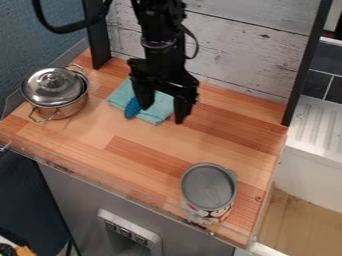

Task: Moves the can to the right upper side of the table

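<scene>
Spreading under everything, the wooden table (120,135) has pale boards (234,45) rising behind its one o'clock edge. The black arm (157,50) comes in from twelve o'clock, and its gripper (162,108) hangs over the twelve o'clock part of the table, released, its two fingers spread with nothing between them. A metal pot (70,106), topped by its lid (50,84), stands at ten o'clock. The can (208,187) stands upright at five o'clock, near the table's edge, grey top up. A folded teal cloth (157,111) lies below the gripper, with a small blue thing (132,108) toward its eight o'clock side.
</scene>
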Available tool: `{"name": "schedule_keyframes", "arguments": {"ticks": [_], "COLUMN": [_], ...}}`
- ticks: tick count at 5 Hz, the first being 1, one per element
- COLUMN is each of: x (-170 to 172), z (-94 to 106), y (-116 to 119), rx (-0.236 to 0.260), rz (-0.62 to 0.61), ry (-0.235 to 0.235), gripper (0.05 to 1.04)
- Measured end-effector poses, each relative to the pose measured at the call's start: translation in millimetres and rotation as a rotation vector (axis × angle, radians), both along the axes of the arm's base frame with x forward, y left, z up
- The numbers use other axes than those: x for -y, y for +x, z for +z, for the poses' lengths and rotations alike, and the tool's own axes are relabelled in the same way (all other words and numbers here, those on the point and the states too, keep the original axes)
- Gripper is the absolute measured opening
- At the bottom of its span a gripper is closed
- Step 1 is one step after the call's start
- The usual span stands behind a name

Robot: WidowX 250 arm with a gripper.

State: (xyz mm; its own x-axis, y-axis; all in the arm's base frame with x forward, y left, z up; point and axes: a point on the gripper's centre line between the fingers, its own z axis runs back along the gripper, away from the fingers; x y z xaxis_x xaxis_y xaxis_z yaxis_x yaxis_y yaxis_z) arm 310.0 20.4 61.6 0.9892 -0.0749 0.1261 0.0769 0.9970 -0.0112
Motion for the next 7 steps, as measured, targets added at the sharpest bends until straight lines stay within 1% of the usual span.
{"name": "schedule_keyframes", "arguments": {"ticks": [1, 2, 3, 4, 5, 7], "x": [30.1, 68.0, 98.2, 117.3, 118.2, 109.0], "z": [2.1, -4.7, -13.4, -13.0, -10.8, -6.9], "y": [-22.9, -51.4, -71.2, -90.9, -101.6, -114.6], "rx": [0.000, -0.009, -0.020, -0.016, -0.016, -0.031], "rz": [-0.053, -0.090, -0.133, -0.143, -0.092, 0.008], "ry": [0.005, 0.035, 0.064, 0.060, 0.059, 0.034], "gripper": [1.001, 1.001, 1.001, 1.001, 1.001, 1.001]}}
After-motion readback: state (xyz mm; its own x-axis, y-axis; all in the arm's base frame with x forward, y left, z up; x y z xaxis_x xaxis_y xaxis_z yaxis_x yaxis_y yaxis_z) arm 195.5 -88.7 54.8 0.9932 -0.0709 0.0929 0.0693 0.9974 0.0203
